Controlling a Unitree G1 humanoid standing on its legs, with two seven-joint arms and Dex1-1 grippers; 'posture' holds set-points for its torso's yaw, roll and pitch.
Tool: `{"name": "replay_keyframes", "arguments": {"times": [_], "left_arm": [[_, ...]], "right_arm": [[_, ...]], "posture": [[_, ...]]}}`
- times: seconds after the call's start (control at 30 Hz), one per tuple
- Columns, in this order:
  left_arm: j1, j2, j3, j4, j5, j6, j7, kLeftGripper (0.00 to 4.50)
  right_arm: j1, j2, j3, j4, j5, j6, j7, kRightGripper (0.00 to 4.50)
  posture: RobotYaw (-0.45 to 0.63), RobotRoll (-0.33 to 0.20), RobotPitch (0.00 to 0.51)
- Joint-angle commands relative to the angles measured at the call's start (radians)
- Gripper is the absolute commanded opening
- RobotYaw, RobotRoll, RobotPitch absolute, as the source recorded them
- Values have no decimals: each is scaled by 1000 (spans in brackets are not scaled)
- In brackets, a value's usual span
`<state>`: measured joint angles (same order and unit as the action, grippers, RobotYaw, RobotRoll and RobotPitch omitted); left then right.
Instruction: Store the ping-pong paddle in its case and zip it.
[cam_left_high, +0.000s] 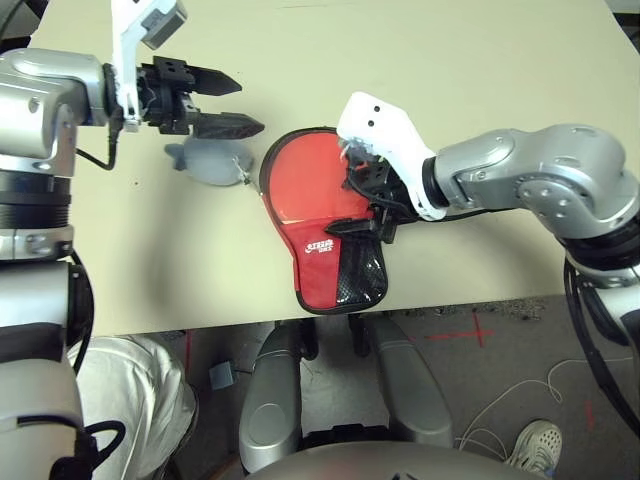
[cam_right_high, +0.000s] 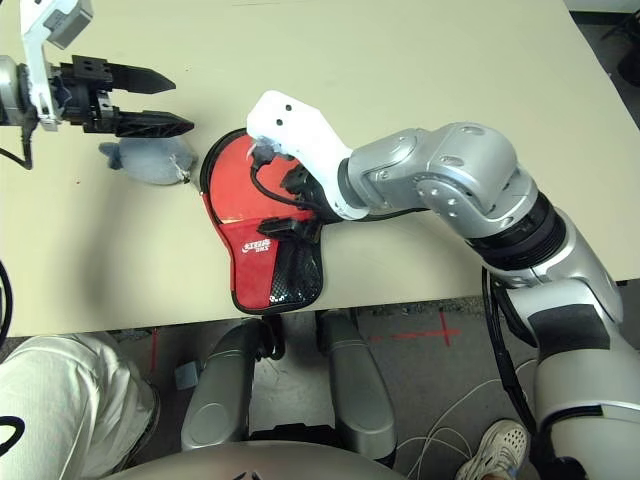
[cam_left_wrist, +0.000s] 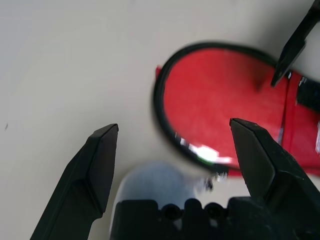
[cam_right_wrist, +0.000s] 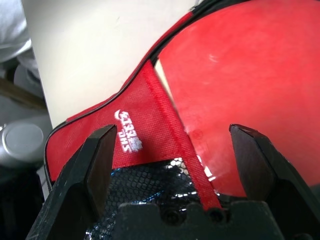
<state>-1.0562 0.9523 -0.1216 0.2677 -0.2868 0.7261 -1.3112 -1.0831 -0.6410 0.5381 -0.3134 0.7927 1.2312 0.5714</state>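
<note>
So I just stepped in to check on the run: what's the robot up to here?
It is packing a ping-pong paddle into its red case on the table. The red paddle face shows through the case's clear panel, so it looks already inside. The right claw hovers open over the case's neck by the mesh pocket, holding nothing. The left claw hangs open above a grey pouch beside the case.

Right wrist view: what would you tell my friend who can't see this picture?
The right gripper, its two black fingers open, hovers just above the red case, over its white logo and black mesh pocket. A red round face shows in the case's round part. Pale table lies beyond.
</note>
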Motion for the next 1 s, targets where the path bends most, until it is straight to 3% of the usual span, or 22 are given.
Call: {"name": "replay_keyframes", "arguments": {"times": [0.03, 0.57, 0.77, 1.0], "left_arm": [[9, 35, -16, -2, 37, -25, -17, 4500], [98, 152, -96, 83, 182, -149, -140, 4500], [150, 96, -95, 81, 189, -170, -121, 4500], [132, 24, -76, 109, 193, -241, -82, 4500]], "right_arm": [[-6, 14, 64, -10, -79, -35, 81, 4474], [0, 76, 114, 50, -303, -86, 257, 4474], [6, 98, 108, 71, -345, -90, 276, 4474], [14, 117, 96, 79, -378, -92, 287, 4474]], "posture": [[-59, 0, 330], [-54, 0, 314], [-57, 0, 316], [-66, 0, 323]]}}
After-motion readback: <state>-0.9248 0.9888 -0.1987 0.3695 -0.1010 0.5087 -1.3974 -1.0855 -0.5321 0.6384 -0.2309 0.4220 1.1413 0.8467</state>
